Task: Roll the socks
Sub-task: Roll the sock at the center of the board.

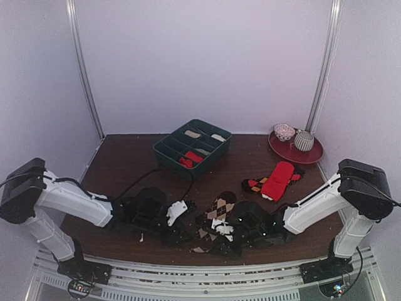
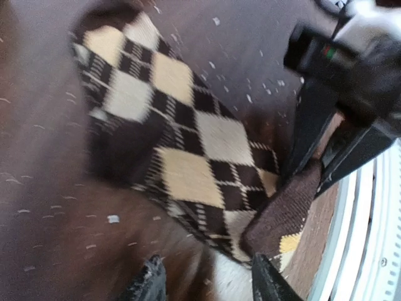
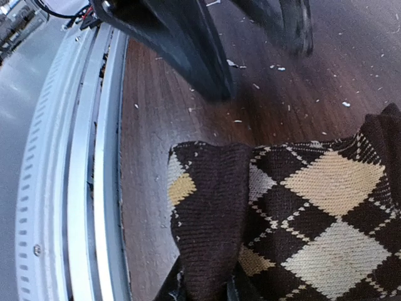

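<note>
The dark brown argyle sock pair lies near the table's front edge, between my two grippers. In the left wrist view the argyle socks stretch diagonally, with a folded dark cuff end at the lower right. My left gripper hovers open just short of the sock's near edge, nothing between its fingers. My right gripper is shut on the folded dark cuff, which rises from between its jaws. From above, the left gripper and right gripper nearly meet over the socks.
A green divided tray at the back holds a red item and pale pieces. A plain red sock lies over a dark one at the right. Behind it, a red plate carries two bowls. The metal rail borders the front edge.
</note>
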